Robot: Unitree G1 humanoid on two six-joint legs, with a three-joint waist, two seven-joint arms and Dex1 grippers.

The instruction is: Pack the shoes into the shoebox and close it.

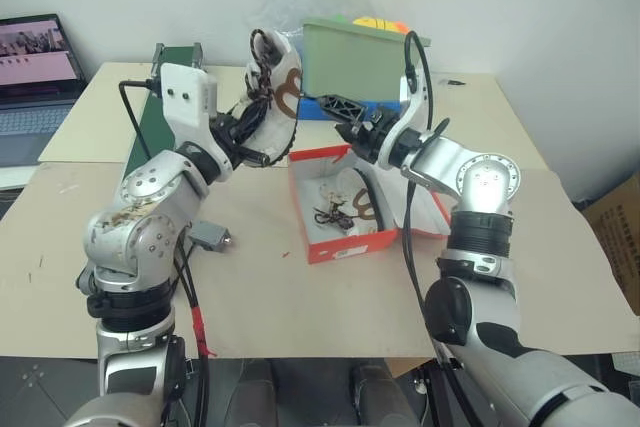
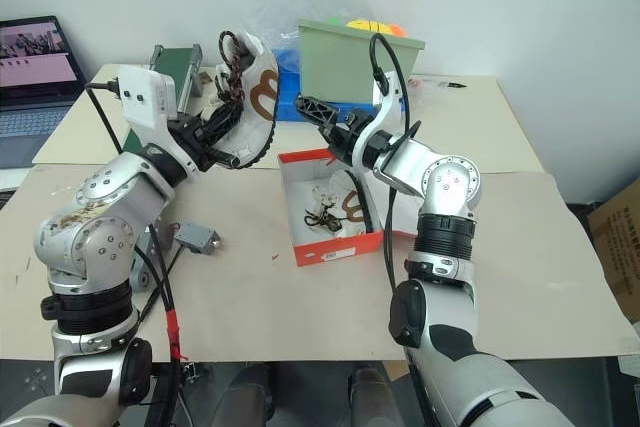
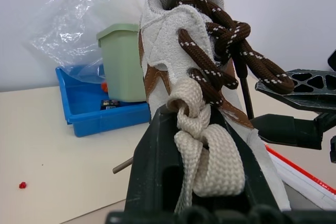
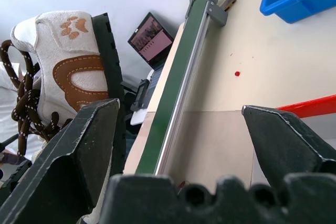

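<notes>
The table (image 1: pixel 300 297) carries the open shoebox (image 1: pixel 345 242), one shoe (image 1: pixel 340 209) already inside. Above the box's left edge, the left claw (image 1: pixel 262 137) is clenched on the second shoe (image 1: pixel 278 87); the right claw (image 1: pixel 345 119) hangs released over the box. Best lower toe-first beside its mate. A laptop (image 1: pixel 35 72) sits far left.

Cream shoe (image 3: pixel 173 66) with brown laces clamped in left end effector (image 3: pixel 197 182), blue tray (image 3: pixel 89 108), green bin (image 3: pixel 122 61) behind
</notes>
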